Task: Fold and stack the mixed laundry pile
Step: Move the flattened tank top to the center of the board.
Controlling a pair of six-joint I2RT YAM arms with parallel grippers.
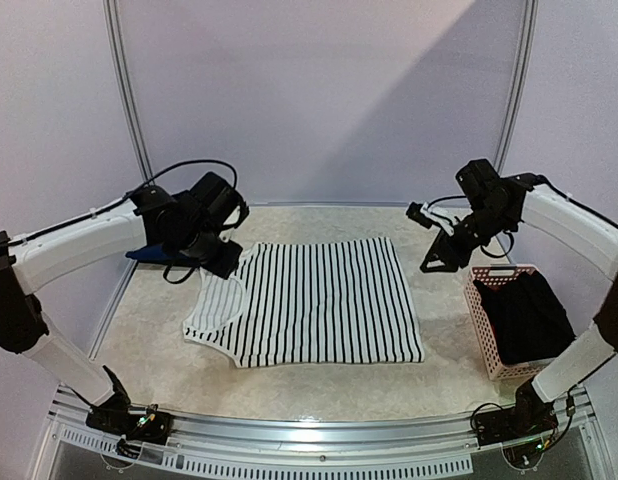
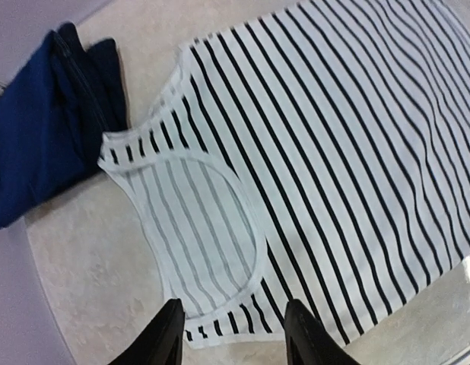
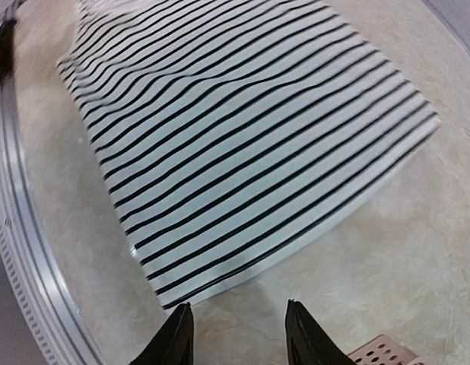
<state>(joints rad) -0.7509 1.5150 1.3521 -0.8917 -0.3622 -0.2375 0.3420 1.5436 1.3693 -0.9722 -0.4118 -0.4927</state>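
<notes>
Over the table [image 1: 319, 385] and striped top [image 1: 319, 300], left claw [image 2: 233, 308] and right claw [image 3: 236, 308] hover, parted.

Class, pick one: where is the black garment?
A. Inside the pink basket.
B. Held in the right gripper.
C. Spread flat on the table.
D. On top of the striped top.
A: the black garment sits in the pink basket; the right gripper is open and empty.

tank top [image 1: 324, 300]: black-and-white stripes | folded cloth [image 2: 49, 122]: navy blue | basket [image 1: 486, 325]: pink, black garment [image 1: 529, 315] inside | worktop [image 1: 319, 385]: beige marbled
</notes>
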